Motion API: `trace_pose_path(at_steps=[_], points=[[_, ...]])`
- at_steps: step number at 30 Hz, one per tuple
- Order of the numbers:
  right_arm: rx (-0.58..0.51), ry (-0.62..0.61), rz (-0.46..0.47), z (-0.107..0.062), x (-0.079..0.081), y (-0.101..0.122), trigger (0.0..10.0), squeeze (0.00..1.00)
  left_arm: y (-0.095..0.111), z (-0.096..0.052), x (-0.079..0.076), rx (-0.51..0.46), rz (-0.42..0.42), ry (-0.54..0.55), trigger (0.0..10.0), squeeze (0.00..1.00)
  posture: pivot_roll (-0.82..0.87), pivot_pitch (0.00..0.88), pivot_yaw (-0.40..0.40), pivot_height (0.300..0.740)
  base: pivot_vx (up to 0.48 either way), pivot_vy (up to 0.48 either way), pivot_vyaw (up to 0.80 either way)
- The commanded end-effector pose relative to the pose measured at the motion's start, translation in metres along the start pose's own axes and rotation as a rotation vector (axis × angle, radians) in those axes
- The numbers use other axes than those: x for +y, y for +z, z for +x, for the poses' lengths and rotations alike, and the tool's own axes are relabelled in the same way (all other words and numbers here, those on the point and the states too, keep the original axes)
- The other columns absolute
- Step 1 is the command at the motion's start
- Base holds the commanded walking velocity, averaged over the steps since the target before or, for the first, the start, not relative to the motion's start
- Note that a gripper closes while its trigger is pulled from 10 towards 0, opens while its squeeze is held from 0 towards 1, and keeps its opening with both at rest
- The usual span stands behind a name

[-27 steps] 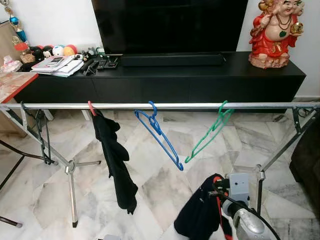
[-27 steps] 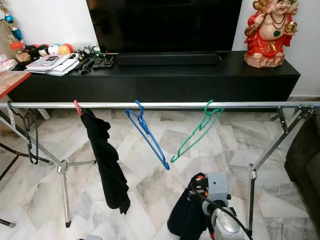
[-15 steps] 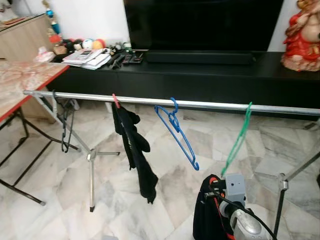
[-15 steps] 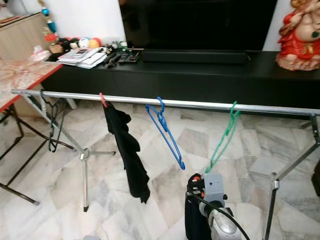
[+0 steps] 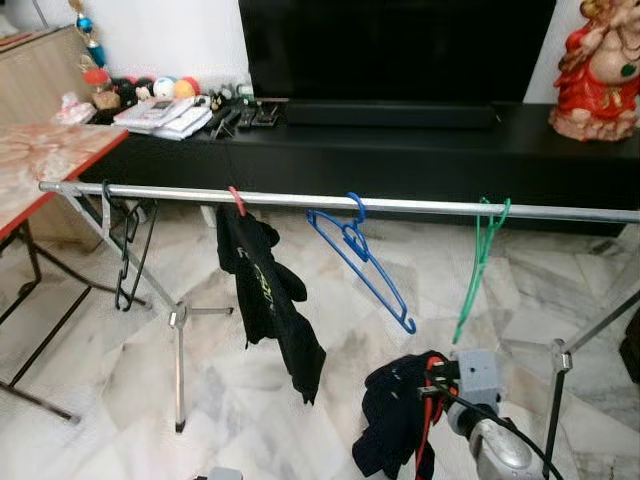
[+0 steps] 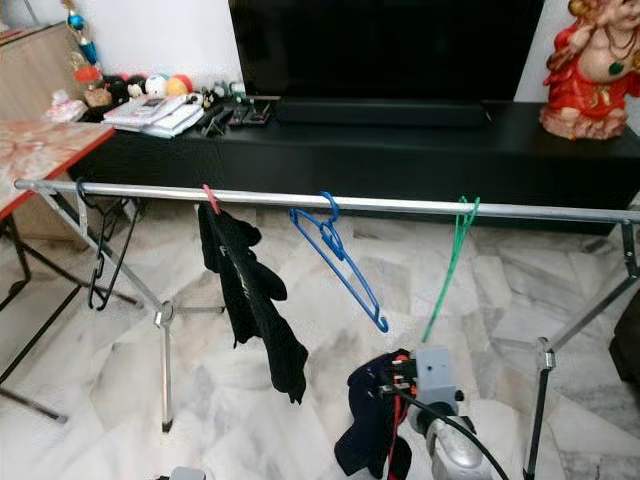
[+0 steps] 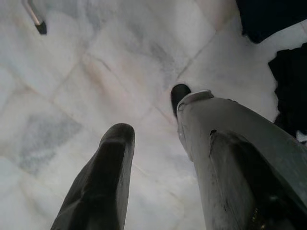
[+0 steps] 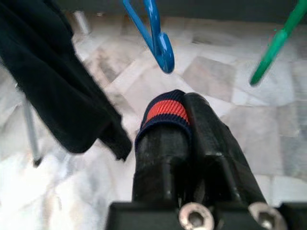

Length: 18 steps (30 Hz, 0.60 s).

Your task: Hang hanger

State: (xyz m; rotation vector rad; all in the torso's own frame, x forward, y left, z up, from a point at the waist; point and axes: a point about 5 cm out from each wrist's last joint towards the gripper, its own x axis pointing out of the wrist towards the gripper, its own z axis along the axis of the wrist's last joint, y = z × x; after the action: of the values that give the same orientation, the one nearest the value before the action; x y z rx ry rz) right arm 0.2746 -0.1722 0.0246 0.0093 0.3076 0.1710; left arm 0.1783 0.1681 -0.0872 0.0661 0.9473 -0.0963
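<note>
Gripping dark garment (image 5: 390, 415), right gripper (image 8: 180, 112) low.

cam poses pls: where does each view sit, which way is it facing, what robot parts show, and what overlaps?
Left and right eye views: on the head, facing forward and down at the metal rail; right arm holds a dark garment.
Left wrist view: on the left wrist, facing down at the marble floor past the left gripper.
Right wrist view: along the right gripper, toward the rail.
Shared: blue hanger, green hanger, hung black garment.

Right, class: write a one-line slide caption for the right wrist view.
Right pincer shut on a dark garment, below the blue hanger and green hanger.
</note>
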Motion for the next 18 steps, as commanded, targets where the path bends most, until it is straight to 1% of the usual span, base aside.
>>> trace_pose_path(at_steps=[1, 18], points=[[-0.018, 0.021, 0.0, 0.0031, 0.0077, 0.0034, 10.0, 0.0, -0.012, -0.0024, 0.0038, 0.05, -0.004, 0.008, 10.0, 0.0, 0.04, 0.097, 0.064, 0.74, 0.0, 0.289, 0.0], [-0.014, 0.033, -0.003, 0.0052, 0.0102, 0.0029, 10.0, 0.0, -0.0125, -0.0027, 0.004, 0.049, 0.001, 0.005, 10.0, 0.0, 0.04, 0.082, 0.066, 0.74, 0.0, 0.288, 0.0]])
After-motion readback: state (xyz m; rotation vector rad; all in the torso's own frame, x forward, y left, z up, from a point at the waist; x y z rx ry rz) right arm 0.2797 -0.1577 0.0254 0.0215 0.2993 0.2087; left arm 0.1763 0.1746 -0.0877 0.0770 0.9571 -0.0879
